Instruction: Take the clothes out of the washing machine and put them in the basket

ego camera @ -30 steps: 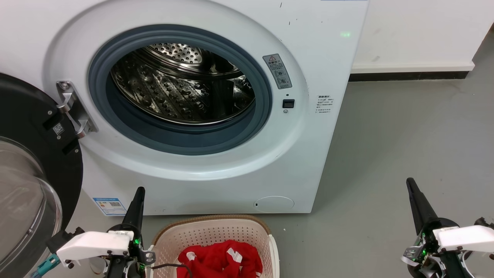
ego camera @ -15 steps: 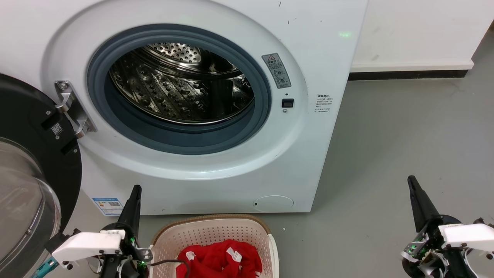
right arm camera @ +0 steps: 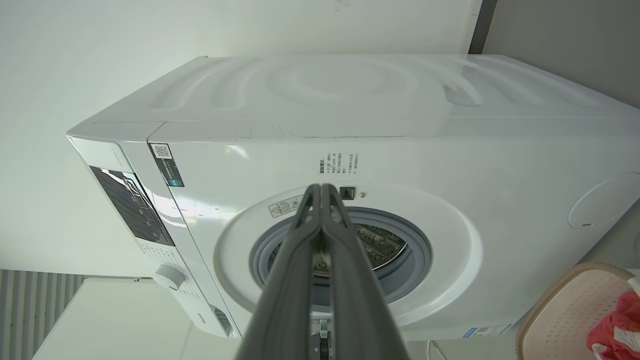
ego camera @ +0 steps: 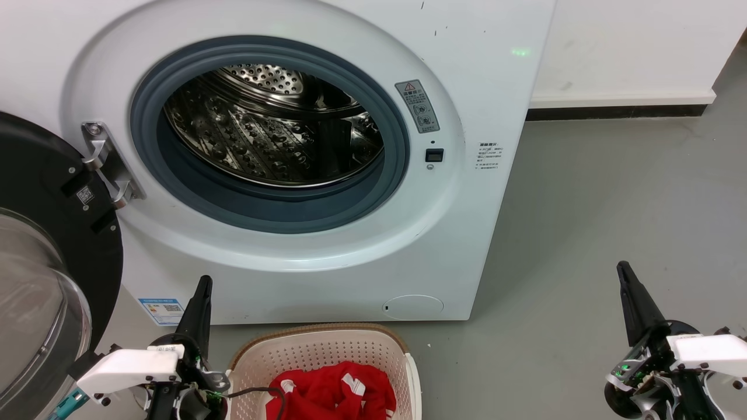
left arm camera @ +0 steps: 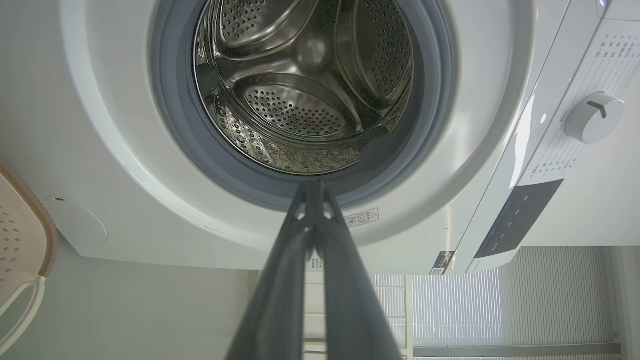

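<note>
The white washing machine (ego camera: 478, 64) stands with its door swung open, and its shiny steel drum (ego camera: 274, 125) holds nothing I can see. Red clothes (ego camera: 335, 394) with white patches lie in the cream basket (ego camera: 318, 353) on the floor in front of it. My left gripper (ego camera: 204, 283) is shut with nothing in it, just left of the basket, pointing up at the washer. Far right over the floor, my right gripper (ego camera: 621, 267) is shut and holds nothing. The left wrist view looks into the bare drum (left arm camera: 300, 100); the right wrist view catches the clothes (right arm camera: 617, 325) in the basket (right arm camera: 565, 310).
The black-framed glass door (ego camera: 41, 274) hangs open at the left, close to my left arm. Grey floor (ego camera: 613, 198) stretches to the right of the washer up to a white wall with a dark skirting (ego camera: 618, 112). A cable (ego camera: 257, 392) runs from my left arm over the basket rim.
Both grippers shifted slightly, staying at about the same height. The clothes and basket stayed put.
</note>
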You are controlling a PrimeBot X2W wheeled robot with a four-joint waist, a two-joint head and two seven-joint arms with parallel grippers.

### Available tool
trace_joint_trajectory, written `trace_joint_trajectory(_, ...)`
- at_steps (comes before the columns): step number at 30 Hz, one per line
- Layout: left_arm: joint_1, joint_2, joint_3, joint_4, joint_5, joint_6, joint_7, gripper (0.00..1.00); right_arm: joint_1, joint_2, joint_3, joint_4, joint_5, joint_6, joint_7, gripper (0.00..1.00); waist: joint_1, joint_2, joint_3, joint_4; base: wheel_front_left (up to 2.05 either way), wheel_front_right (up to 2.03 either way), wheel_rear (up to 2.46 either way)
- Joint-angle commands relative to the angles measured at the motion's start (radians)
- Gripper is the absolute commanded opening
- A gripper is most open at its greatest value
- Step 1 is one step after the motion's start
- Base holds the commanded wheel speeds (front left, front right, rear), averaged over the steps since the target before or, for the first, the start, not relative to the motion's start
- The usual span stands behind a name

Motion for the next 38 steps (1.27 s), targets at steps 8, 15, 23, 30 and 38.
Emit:
trace_joint_trajectory(8,-0.005,-0.002,0.006,0.000,-0.001,-0.002,0.002,0.00,-0.010,0.005,-0.005,0.002,-0.006,0.000,0.004,0.00,0.0000,-0.0001,0.000,0.000,0.00,0.00,0.00)
trace_joint_trajectory(15,-0.005,-0.002,0.006,0.000,-0.001,-0.002,0.003,0.00,-0.010,0.007,-0.008,0.002,-0.007,0.000,0.008,0.00,0.0000,-0.0001,0.000,0.000,0.00,0.00,0.00)
trace_joint_trajectory(23,-0.005,-0.002,0.007,0.000,0.000,-0.002,0.003,0.00,-0.011,0.008,-0.010,0.002,-0.009,0.000,0.011,0.00,0.0000,-0.0001,0.000,0.000,0.00,0.00,0.00)
trace_joint_trajectory(30,-0.005,-0.002,0.007,0.000,0.000,-0.002,0.004,0.00,-0.011,0.010,-0.013,0.003,-0.013,0.000,0.014,0.00,0.0000,-0.0001,0.000,0.000,0.00,0.00,0.00)
trace_joint_trajectory(38,-0.005,-0.003,0.007,0.000,0.001,-0.002,0.004,0.00,-0.012,0.011,-0.016,0.003,-0.014,0.000,0.014,0.00,0.0000,-0.0001,0.000,0.000,0.00,0.00,0.00)
